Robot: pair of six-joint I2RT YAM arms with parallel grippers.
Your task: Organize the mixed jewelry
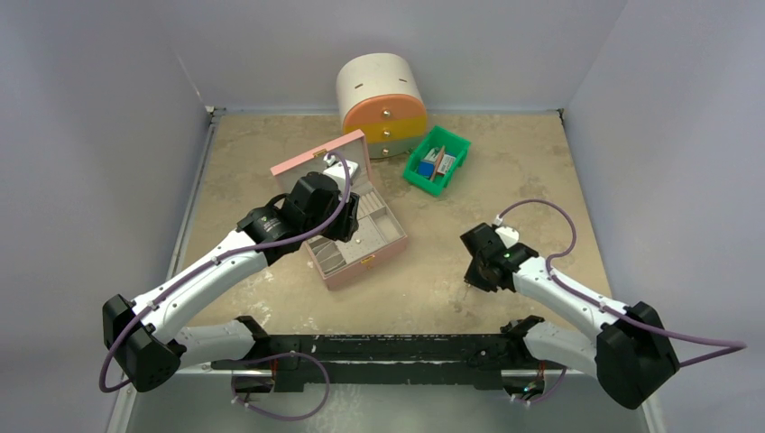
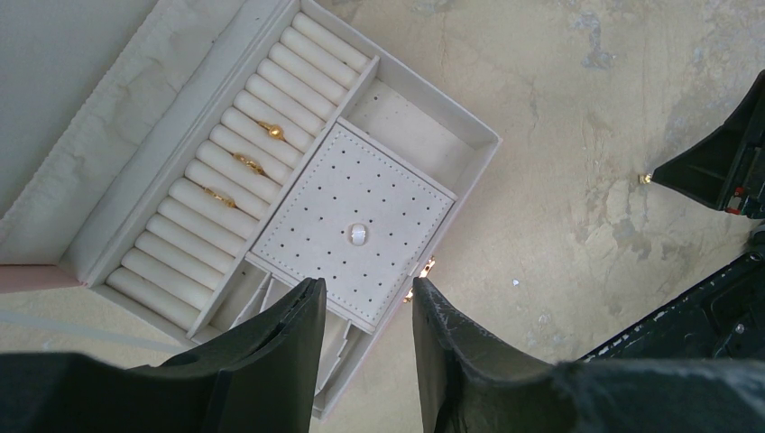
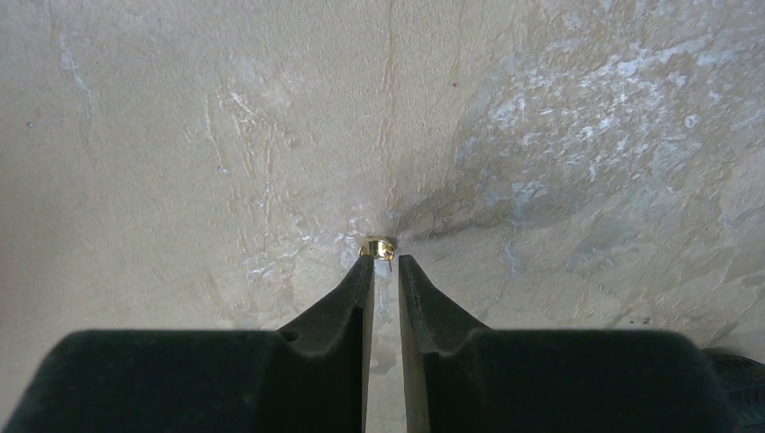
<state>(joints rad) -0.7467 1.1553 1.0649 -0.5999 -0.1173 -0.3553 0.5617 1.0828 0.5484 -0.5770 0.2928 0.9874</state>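
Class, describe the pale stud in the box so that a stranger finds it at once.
Find the open pink box left of centre. Its square holed pad carries the stud near its middle. It alone is whitish; the rings beside it are gold.

Left jaws over open pink jewelry box (image 1: 365, 269).

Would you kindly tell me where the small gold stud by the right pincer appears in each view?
Right wrist: gold stud at centre, at the tips of the right pincer.
Left wrist: near the right edge, beside that pincer.
Top external: too small to see.
Shared landmark: the right pincer, in all three.
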